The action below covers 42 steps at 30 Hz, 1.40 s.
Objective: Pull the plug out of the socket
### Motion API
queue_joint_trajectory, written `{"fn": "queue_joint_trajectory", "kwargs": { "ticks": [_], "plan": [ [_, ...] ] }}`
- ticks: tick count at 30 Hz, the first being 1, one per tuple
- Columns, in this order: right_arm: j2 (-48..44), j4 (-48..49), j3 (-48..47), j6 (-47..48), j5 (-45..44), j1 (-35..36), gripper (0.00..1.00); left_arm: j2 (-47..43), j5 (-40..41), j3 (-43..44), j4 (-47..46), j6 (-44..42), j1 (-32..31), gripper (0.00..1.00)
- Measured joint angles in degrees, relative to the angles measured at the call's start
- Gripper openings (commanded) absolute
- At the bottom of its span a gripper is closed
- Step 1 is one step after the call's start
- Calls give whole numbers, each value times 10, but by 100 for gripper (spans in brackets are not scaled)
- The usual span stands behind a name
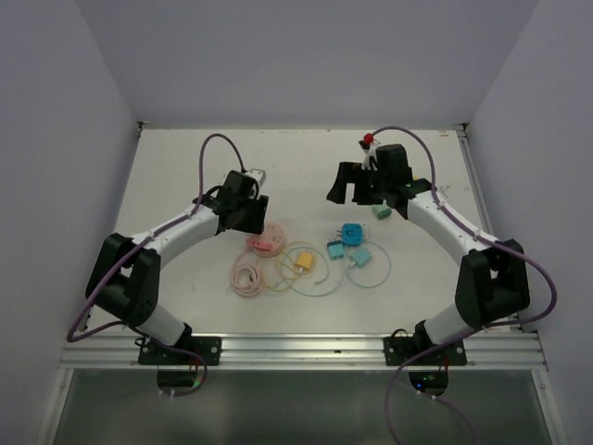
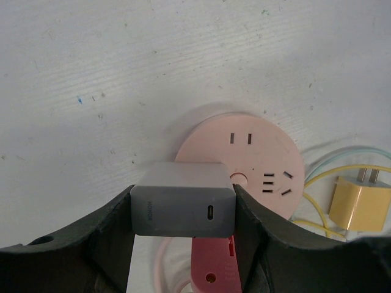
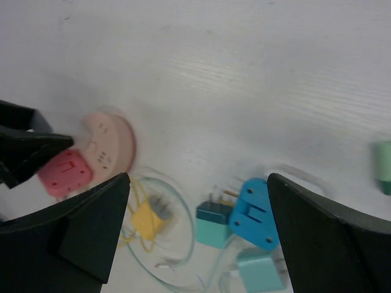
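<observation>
Left pincer (image 2: 183, 210) pinches the grey plug (image 2: 183, 198) by its sides, over the pink socket (image 2: 256, 152) at its left edge on the counter (image 2: 122, 73). Right pincer (image 3: 198, 177) hangs spread, empty. Extraction step, I'd say; next, draw the plug straight off.

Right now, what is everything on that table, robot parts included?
pink socket: one, pink, left of centre
grey charger: one, grey, at its edge
red adapter: one, red, beside socket
yellow plug: one, yellow, right of socket
blue adapter: one, blue, centre
teal plugs: two, teal, by blue adapter
green plug: one, green, by right arm
pink cable: one, pink, coiled, near side
left gripper: one, black, shut on charger
right gripper: one, black, open, empty
</observation>
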<state>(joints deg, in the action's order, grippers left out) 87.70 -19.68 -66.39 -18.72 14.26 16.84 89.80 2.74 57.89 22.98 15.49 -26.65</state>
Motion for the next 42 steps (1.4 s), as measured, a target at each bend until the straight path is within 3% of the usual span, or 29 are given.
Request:
{"fn": "queue_joint_trajectory", "kwargs": {
  "ticks": [6,13,20,27,34,37,38,41,42],
  "plan": [
    [17,140,60,-112,89,111,99,-32,-8,-26,-2,2,0,0],
    [50,265,89,-217,110,167,99,-124,-32,-62,-39,10,0,0],
    [68,309,89,-257,108,182,98,-182,-56,-100,-92,22,0,0],
    [81,313,89,-271,107,199,86,-211,-61,-129,-123,35,0,0],
    [88,314,89,-282,104,211,60,-239,-60,-152,-164,50,0,0],
    [92,316,89,-287,96,211,44,-243,-59,-157,-174,52,0,0],
    [95,317,89,-289,94,210,32,-245,-59,-160,-179,54,1,0],
    [98,320,91,-303,91,209,14,-251,-59,-174,-191,61,3,0],
    [98,322,92,-303,92,209,4,-254,-59,-177,-193,64,3,0]
  ]
}}
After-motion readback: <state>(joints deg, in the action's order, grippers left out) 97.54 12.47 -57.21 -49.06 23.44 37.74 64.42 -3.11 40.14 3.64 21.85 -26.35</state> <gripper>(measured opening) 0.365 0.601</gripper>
